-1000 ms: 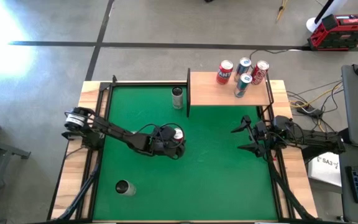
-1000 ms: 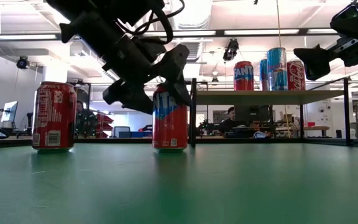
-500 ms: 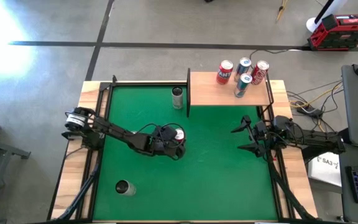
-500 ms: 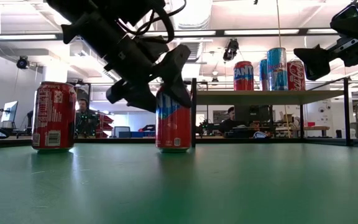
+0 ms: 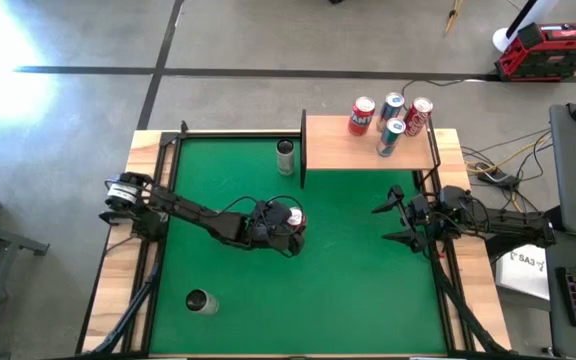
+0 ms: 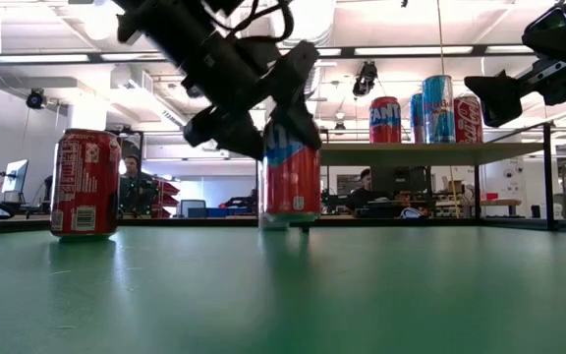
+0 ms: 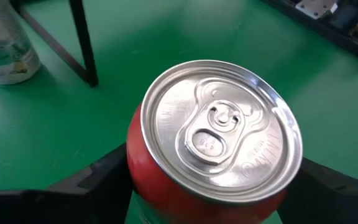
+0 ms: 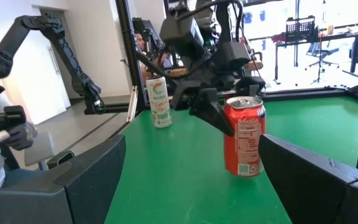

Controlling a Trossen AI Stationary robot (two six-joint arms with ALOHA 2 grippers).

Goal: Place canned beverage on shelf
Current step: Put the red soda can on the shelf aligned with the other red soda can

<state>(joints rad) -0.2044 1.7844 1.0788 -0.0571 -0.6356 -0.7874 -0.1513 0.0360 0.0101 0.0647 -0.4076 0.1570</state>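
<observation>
I have the left gripper (image 6: 263, 123) pinching the can (image 6: 290, 182) across its upper wall, can hanging just below the fingers (image 7: 98, 180); I judge it rigid, smooth, slippery, thin-walled, so mid-height grip suits.

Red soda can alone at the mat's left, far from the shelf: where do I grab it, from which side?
Probably mid-height on the round wall of the upright red soda can, coming from above at a slant, as the left gripper grips the other red can; bare green mat surrounds it.
</observation>
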